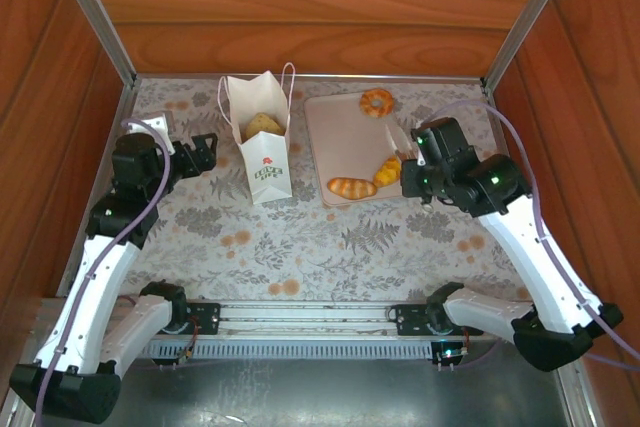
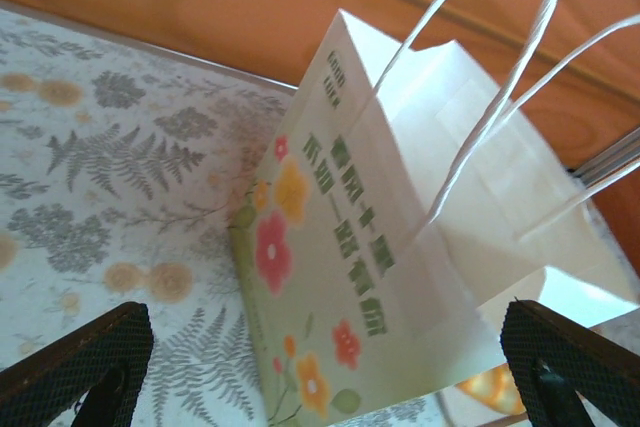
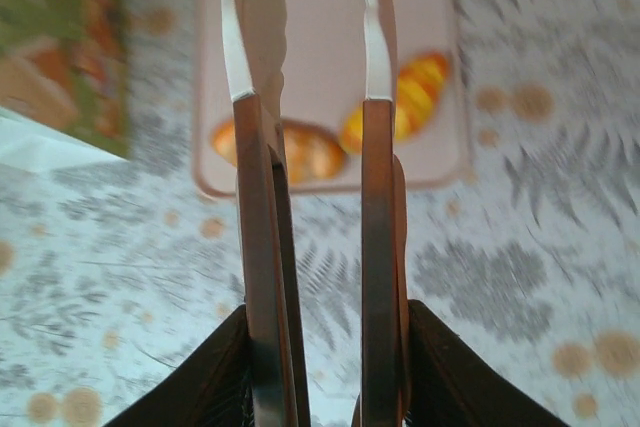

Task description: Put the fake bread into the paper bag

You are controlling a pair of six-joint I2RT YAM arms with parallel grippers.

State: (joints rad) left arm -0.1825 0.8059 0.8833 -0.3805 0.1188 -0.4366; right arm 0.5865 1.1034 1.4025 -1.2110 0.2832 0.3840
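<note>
The white paper bag (image 1: 265, 159) stands upright left of the tray, and one golden piece of fake bread (image 1: 263, 125) lies inside its open mouth. A ring (image 1: 377, 102), a striped roll (image 1: 352, 188) and another roll (image 1: 388, 171) rest on the tray. My left gripper (image 1: 207, 155) is open just left of the bag. In the left wrist view the bag's flowered face (image 2: 330, 277) stands ahead of the wide-open left gripper (image 2: 325, 347), touching neither finger. My right gripper (image 1: 415, 175) is shut on thin metal tongs (image 3: 255, 197), whose tips hover above the two rolls (image 3: 300, 150).
The flat beige-pink tray (image 1: 340, 137) lies right of the bag on the floral tablecloth (image 1: 300, 237). Wooden walls close in the back and both sides. Open cloth lies between the tray and the arm bases.
</note>
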